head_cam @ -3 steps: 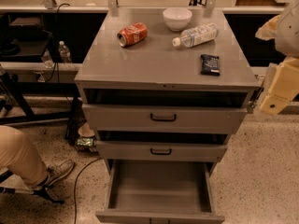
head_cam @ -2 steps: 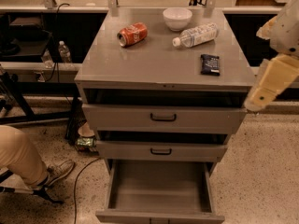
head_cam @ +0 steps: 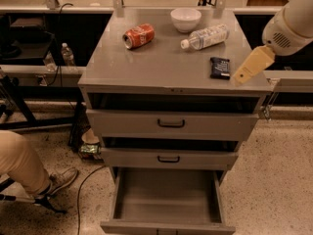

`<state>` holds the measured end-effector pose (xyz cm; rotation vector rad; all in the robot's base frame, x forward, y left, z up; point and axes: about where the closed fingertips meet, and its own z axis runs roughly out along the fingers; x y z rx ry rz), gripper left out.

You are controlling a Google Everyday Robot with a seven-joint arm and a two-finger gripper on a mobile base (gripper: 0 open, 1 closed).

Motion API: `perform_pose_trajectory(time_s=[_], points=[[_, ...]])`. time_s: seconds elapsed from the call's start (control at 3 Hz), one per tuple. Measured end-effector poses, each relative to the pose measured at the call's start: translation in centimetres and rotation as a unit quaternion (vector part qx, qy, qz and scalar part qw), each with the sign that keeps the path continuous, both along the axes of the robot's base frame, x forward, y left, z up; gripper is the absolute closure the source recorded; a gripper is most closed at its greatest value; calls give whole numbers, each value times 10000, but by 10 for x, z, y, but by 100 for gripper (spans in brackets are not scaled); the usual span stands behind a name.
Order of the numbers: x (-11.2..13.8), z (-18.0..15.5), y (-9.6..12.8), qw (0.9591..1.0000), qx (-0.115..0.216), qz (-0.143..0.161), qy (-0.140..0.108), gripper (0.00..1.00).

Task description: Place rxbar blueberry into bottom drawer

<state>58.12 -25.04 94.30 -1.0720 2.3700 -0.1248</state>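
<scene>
1. The grey three-drawer cabinet [head_cam: 122,124] stands in the middle of the view, and all three of its drawers are pulled out to some degree.
2. The bottom drawer [head_cam: 166,197] is the cabinet's lowest. It is pulled out the farthest, and its plain grey floor shows.
3. The robot arm [head_cam: 293,23] reaches in over the cabinet's right side.
4. A person's leg [head_cam: 19,160] in tan trousers is on the floor to the cabinet's left.
5. The gripper [head_cam: 241,76], a cream wedge, points down at the cabinet's tabletop [head_cam: 161,65] near its right front edge. I cannot tell whether it is open or closed. It has hold of nothing.
6. A clear plastic bottle [head_cam: 205,36] lies on its side at the cabinet's right rear.
7. A white bowl [head_cam: 186,18] sits upright at the cabinet's back edge.
8. A red soda can [head_cam: 138,35] lies tipped over at the cabinet's left rear.
9. The rxbar blueberry [head_cam: 220,67] lies flat on the cabinet's tabletop at the right front, just beside the gripper.
</scene>
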Motion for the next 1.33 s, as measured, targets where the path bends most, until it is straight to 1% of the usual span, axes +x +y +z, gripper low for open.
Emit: perform_pose_trajectory(time_s=[0.33, 0.67, 1.0, 1.33], points=[[47, -18, -20, 9951, 317, -934, -56, 0], [63, -27, -28, 9863, 605, -1537, 2, 0], [67, -27, -24, 9835, 680, -1674, -20, 0], [78, -23, -7, 9767, 808, -1983, -176, 0]])
